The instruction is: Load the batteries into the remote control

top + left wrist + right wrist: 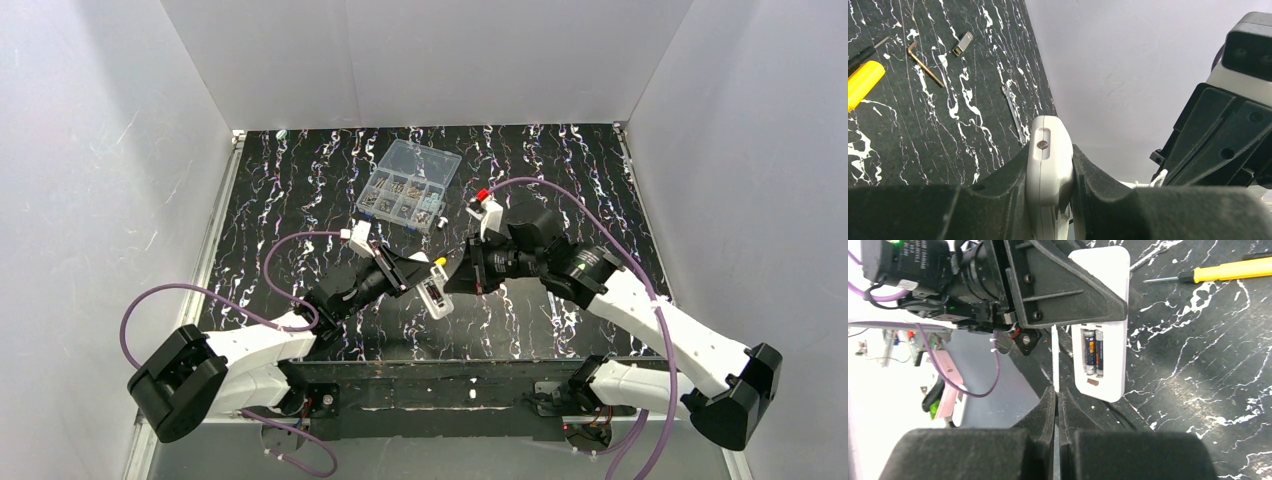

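My left gripper (pixel 420 278) is shut on the white remote control (pixel 435 297) and holds it above the table. In the left wrist view the remote (pixel 1049 150) is clamped edge-on between the jaws of the left gripper (pixel 1050 167). The right wrist view shows the remote (pixel 1103 325) with its compartment open and two batteries (pixel 1093 352) lying inside. My right gripper (pixel 1057 400) is shut on a thin white cover plate (pixel 1055 357), seen edge-on just left of the remote. In the top view the right gripper (pixel 455 277) sits right beside the remote.
A clear compartment box (pixel 410 185) of small metal parts stands behind the grippers. A yellow-handled screwdriver (pixel 1228 271) lies on the black marbled table (pixel 560 170); it also shows in the left wrist view (pixel 863 82) with a hex key (pixel 925 65) and a small metal piece (pixel 963 43).
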Controlling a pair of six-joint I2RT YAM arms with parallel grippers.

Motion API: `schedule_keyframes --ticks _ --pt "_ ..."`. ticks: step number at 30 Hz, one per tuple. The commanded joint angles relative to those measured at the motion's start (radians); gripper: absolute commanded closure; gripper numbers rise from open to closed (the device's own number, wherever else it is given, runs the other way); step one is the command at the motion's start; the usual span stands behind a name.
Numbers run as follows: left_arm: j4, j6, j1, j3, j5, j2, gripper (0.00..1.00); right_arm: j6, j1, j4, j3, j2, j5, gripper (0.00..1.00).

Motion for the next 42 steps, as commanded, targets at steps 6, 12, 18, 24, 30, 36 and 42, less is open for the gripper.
schedule_keyframes --ticks 6,12,18,24,30,36,42 --pt "0.098 0.019 0.000 0.041 -0.039 -0.036 1.00 0.333 -0.111 0.136 -0.140 -0.118 -0.223 0.99" --pt "0.097 0.032 0.001 0.046 -0.115 -0.032 1.00 0.491 -0.144 0.322 -0.260 -0.132 -0.260 0.99" --pt "0.097 0.033 0.001 0.067 -0.139 -0.009 1.00 0.530 -0.144 0.354 -0.254 -0.106 -0.269 0.99" --pt "0.097 0.017 0.001 0.084 -0.128 0.007 1.00 0.521 -0.144 0.351 -0.237 -0.054 -0.310 0.99" --pt "0.098 -0.008 0.001 0.094 -0.106 0.017 1.00 0.447 -0.169 0.281 -0.188 -0.002 -0.349 0.99" --pt "0.097 -0.034 0.001 0.094 -0.075 0.013 1.00 0.404 -0.222 0.268 -0.161 0.022 -0.405 0.99" --pt "0.098 -0.047 0.001 0.086 -0.056 0.008 1.00 0.399 -0.243 0.292 -0.158 0.049 -0.464 0.99"
